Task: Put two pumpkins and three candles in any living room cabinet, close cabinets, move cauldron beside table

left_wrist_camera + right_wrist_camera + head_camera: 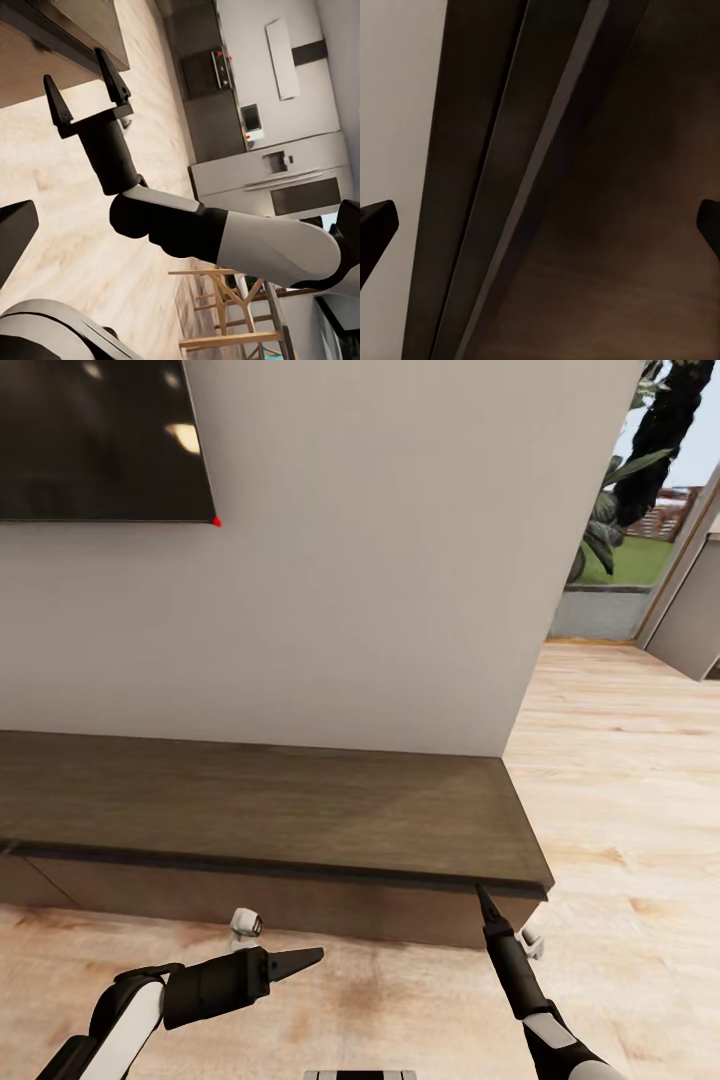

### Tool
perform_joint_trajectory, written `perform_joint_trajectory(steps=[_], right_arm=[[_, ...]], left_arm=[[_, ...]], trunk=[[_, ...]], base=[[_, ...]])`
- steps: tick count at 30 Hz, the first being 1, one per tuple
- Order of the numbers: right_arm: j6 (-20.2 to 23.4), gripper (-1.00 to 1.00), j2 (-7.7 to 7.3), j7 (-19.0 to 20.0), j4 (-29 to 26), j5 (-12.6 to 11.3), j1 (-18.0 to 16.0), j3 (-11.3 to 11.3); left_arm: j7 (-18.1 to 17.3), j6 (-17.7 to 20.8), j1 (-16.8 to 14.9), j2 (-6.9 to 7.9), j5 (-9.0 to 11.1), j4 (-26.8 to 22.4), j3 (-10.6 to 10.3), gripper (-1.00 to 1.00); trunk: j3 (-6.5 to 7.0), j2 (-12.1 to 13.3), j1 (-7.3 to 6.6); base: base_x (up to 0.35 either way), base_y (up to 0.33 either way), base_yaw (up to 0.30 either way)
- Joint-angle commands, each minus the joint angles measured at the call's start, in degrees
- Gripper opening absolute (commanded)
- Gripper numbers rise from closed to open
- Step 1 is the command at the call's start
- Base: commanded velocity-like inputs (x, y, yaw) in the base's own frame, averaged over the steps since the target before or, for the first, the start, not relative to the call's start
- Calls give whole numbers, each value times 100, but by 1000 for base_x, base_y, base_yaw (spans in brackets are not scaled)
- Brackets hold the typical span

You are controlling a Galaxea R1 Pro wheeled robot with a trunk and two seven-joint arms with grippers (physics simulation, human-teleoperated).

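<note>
The cabinet is a long, low dark-brown unit against the white wall, its front shut. My right gripper points up at the cabinet's front top edge near its right end. In the left wrist view the right gripper stands open and empty just short of the cabinet. In the right wrist view the dark cabinet edge lies close between its spread fingertips. My left gripper hovers low over the floor, open and empty, pointing right. The pumpkins, candles, cauldron and table are out of view.
A black TV screen hangs on the wall above the cabinet. Pale wood floor runs past the cabinet's right end toward a window with plants. Two small white parts near the cabinet's base are mounted on my grippers. Kitchen units show in the left wrist view.
</note>
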Motion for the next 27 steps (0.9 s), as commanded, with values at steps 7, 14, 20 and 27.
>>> perform_joint_trajectory(steps=[7, 14, 20, 27], right_arm=[[-45, 100, -2, 11, 11, -33, -3, 31], [-52, 100, -3, 11, 11, -33, -3, 31], [-50, 100, 2, 3, 11, -33, -3, 31], [-52, 100, 6, 2, 11, -33, -3, 31]], left_arm=[[-9, 19, -3, 4, 22, 0, -6, 100], [2, 18, -3, 4, 22, 1, -6, 100], [-3, 18, -3, 4, 22, 0, -6, 100], [-5, 18, -3, 4, 24, 0, -6, 100]], trunk=[[-4, -2, -1], [-4, -2, -1], [-4, -2, -1], [-4, -2, -1]], base=[[42, 0, 0], [55, 0, 0], [33, 0, 0], [32, 0, 0]])
